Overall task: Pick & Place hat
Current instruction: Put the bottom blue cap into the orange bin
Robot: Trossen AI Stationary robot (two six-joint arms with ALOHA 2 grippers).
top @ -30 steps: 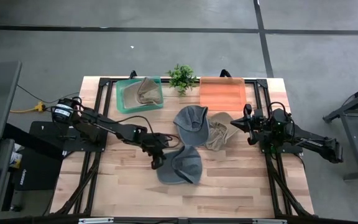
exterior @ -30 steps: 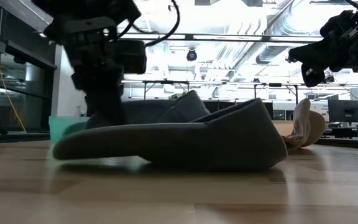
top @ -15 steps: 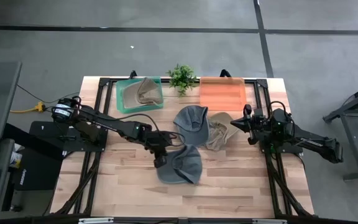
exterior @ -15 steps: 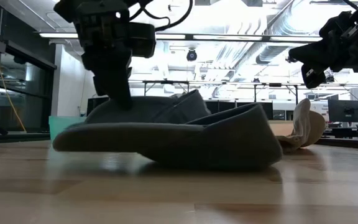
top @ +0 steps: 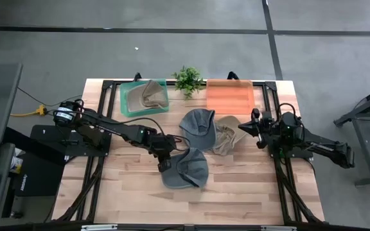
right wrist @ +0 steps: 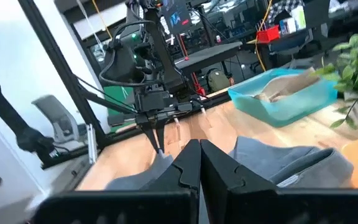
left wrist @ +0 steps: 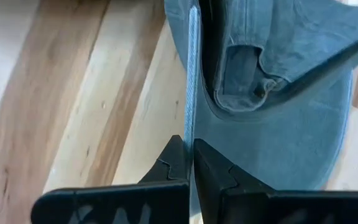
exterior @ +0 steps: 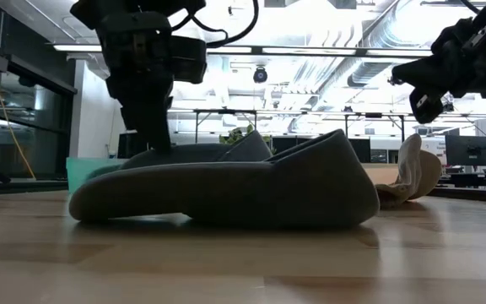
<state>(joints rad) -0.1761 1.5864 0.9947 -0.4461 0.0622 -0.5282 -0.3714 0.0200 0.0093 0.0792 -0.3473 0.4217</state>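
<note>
Overhead, you see your left gripper (top: pixel 164 165) at the left edge of the near grey hat (top: pixel 186 171), low at the middle of the wooden table (top: pixel 236 192). Only your left wrist view settles the grip: both fingers (left wrist: pixel 173 163) are pinched together on the hat's brim (left wrist: pixel 190 93). The low view shows that hat (exterior: pixel 226 190) lying on the boards, its far side hidden. Your right gripper (top: pixel 257 128) waits above the table's right side, fingers pressed together on nothing in its wrist view. Overhead, a second grey hat (top: pixel 198 122) and a tan hat (top: pixel 227 136) lie between the arms; another tan hat sits in the teal bin (top: pixel 128 106), beside the orange tray (top: pixel 230 96).
</note>
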